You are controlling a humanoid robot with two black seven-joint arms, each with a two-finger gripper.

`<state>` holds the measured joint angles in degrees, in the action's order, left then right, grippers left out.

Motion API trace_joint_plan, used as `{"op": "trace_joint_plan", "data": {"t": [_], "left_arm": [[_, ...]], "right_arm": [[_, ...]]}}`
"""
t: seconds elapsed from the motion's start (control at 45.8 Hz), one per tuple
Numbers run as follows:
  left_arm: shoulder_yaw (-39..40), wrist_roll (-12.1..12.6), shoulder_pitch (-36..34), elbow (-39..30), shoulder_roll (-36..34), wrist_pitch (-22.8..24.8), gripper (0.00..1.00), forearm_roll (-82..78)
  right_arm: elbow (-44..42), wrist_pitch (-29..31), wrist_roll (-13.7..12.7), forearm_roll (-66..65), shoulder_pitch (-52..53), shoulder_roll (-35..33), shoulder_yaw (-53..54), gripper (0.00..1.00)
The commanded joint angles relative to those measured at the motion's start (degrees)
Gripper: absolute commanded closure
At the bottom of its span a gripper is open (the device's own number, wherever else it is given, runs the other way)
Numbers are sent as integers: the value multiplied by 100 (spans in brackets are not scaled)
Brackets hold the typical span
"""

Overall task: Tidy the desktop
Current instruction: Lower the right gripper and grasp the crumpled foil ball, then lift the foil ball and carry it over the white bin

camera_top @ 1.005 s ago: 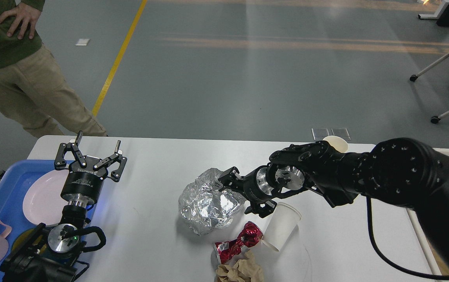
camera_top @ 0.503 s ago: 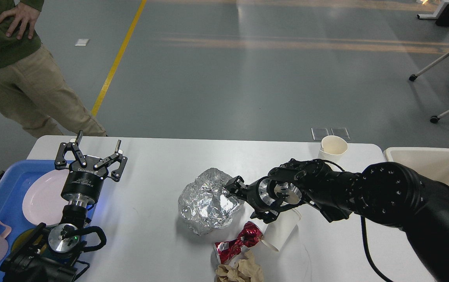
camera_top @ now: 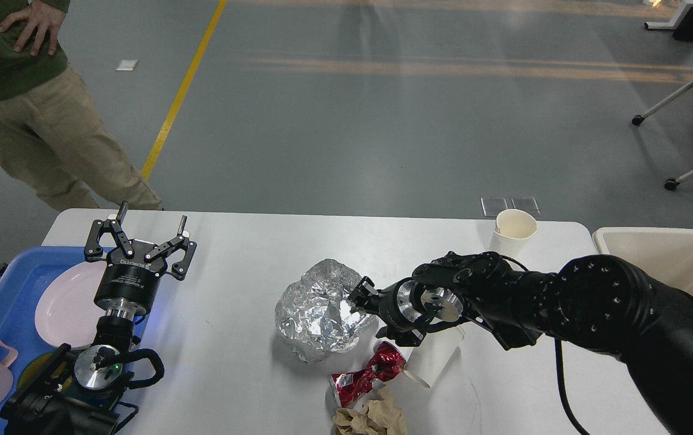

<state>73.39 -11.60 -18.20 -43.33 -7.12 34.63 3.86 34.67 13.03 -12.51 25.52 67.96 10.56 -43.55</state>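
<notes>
White desktop (camera_top: 243, 338) fills the lower view, bare along its far edge and middle-left | crumpled foil ball (camera_top: 321, 317) mid-desktop; crushed red can (camera_top: 365, 374), tipped white cup (camera_top: 434, 356), brown paper wad (camera_top: 371, 418) crowd the near edge; paper cup (camera_top: 514, 228) at far right corner | right gripper (camera_top: 370, 314) against the foil's right side, grip unclear | left gripper (camera_top: 148, 232) spread wide above the blue tray (camera_top: 2, 290) at the left edge.

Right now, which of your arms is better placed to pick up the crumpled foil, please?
Right. The right gripper is already at the foil ball, while the left gripper hovers open far off by the blue tray.
</notes>
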Motion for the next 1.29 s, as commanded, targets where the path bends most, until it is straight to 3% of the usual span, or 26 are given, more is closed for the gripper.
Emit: {"op": "trace_joint_plan", "data": {"t": [0.0, 0.066, 0.24, 0.962, 1.268], "left_arm": [[0, 0, 0, 0, 0, 0, 4, 0], [0, 0, 0, 0, 0, 0, 4, 0], [0, 0, 0, 0, -9, 0, 4, 0], [0, 0, 0, 0, 0, 0, 4, 0], [0, 0, 0, 0, -9, 0, 4, 0]], "right_arm": [[-4, -98, 3, -3, -72, -1, 119, 60], [-4, -107, -5, -3, -81, -1, 136, 75], [-4, -116, -5, -3, -108, -1, 136, 99], [101, -309, -146, 23, 15, 43, 198, 100], [2068, -274, -199, 85, 1869, -896, 128, 100]]}}
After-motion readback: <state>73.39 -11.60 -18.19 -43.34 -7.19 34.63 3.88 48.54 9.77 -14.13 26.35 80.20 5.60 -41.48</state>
